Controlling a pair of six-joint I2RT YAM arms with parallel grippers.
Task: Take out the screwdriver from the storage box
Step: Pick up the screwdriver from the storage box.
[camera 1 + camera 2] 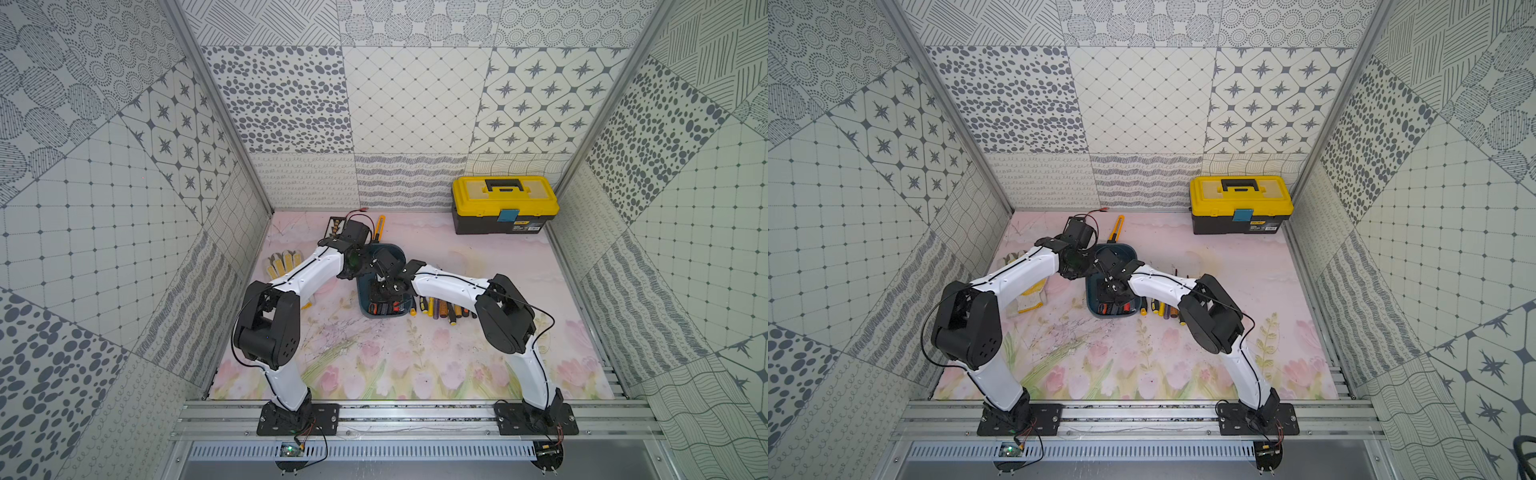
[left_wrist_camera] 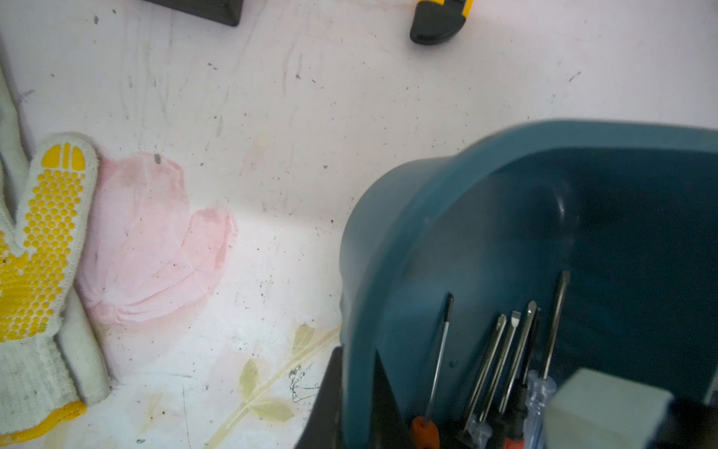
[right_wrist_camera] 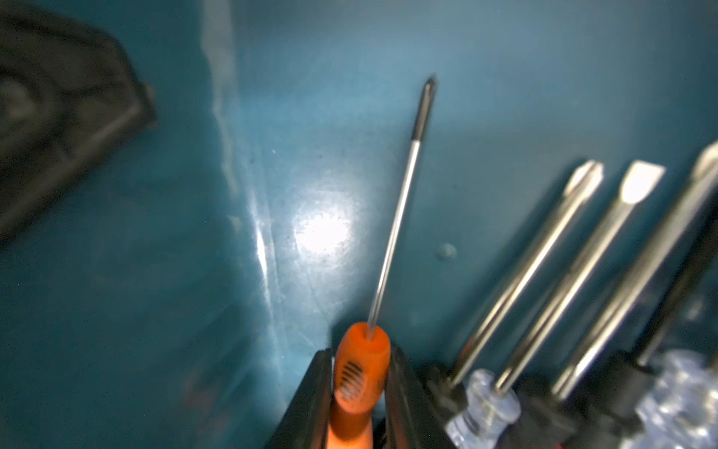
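The storage box (image 1: 398, 250) (image 1: 1128, 250) is a dark teal bin in mid-table in both top views. My left gripper (image 2: 356, 352) is shut on its side wall (image 2: 392, 248), one finger outside and one inside. Inside the box, an orange-handled screwdriver (image 3: 361, 373) lies with its thin shaft (image 3: 396, 217) along the floor. My right gripper (image 3: 361, 361) reaches down into the box (image 1: 386, 291) and is closing on that orange handle, a black finger (image 3: 314, 388) on each side. The same handle (image 2: 425, 431) shows in the left wrist view.
Several more screwdrivers (image 3: 544, 272) lie beside the orange-handled one in the box. Others lie in a row (image 1: 444, 311) on the mat right of it. Work gloves (image 1: 282, 266), a yellow utility knife (image 1: 380, 226), a bit case (image 1: 336, 226) and a yellow-lidded toolbox (image 1: 505, 203) stand around.
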